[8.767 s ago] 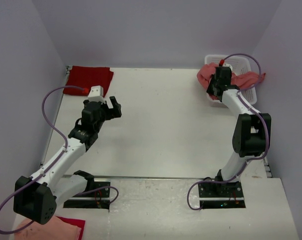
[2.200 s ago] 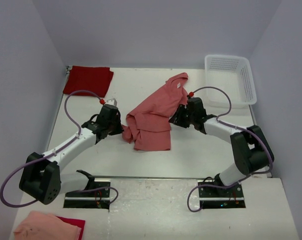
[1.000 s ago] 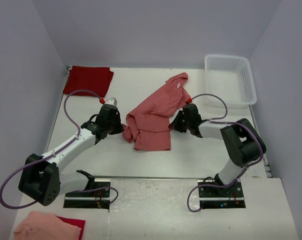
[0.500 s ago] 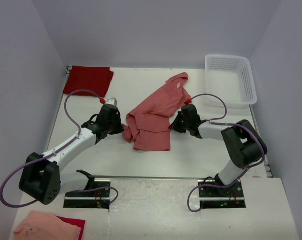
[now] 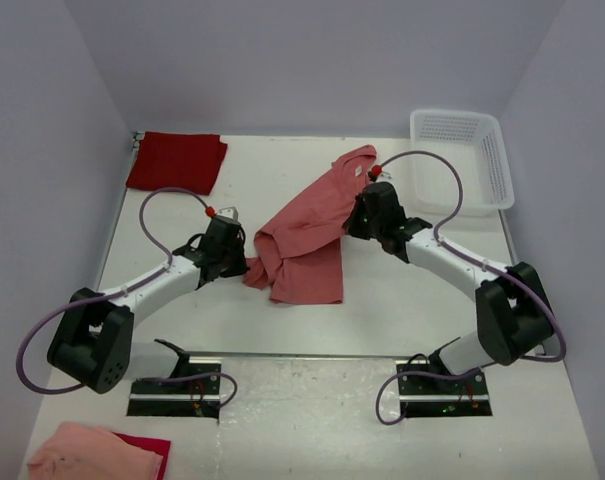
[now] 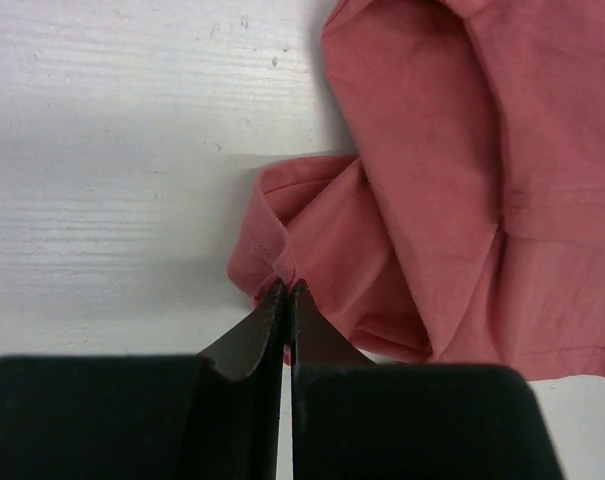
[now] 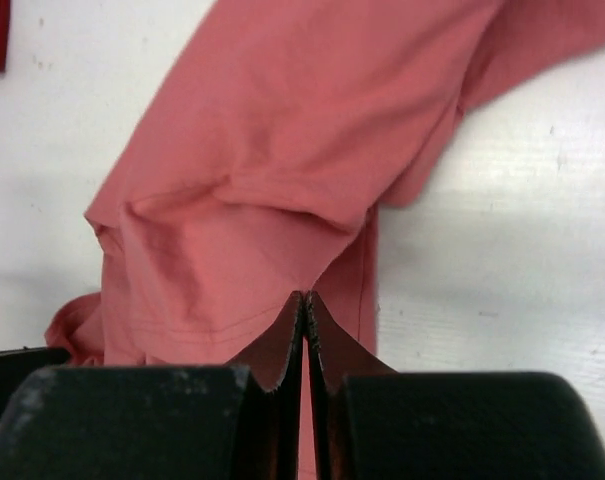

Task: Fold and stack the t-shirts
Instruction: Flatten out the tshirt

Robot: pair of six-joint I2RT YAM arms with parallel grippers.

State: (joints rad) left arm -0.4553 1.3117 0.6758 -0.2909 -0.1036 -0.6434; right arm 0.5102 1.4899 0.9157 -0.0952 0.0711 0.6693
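- Step in hand, as judged: spreading out the salmon shirt (image 5: pixel 307 235), crumpled and partly doubled over on the middle of the table (image 5: pixel 402 310), collar toward the far side. No proper fold yet made.
- Left gripper (image 6: pixel 285 288): fingers pressed together with no gap, nipping a rolled bit of hem at the shirt's near left corner, low against the table.
- Right gripper (image 7: pixel 304 298): fingers likewise closed tight, tips set into a ridge of cloth on the shirt's right edge. Taken to be holding that edge.
- Crimson shirt (image 5: pixel 177 160): folded flat into a rectangle at the far left corner, well apart from both arms. Probably the base of the stack.
- Next move, as judged: drawing the two pinched points away from each other to pull the cloth taut and flat, both grips raised and kept firm to avoid slipping off the thin hem. Folding and carrying over to the crimson shirt only after that.
- Hidden: the amount of cloth actually caught between either pair of tips. Also the sleeves and the true outline of the salmon shirt, lost under its own doubled layers.
- Cut off: a peach cloth (image 5: pixel 92 455) at the near left corner of the top view, running out of frame, with a red strip beside it too small to identify.
- Basket (image 5: pixel 462 160): at the far right corner, apart from the shirt and the right arm.
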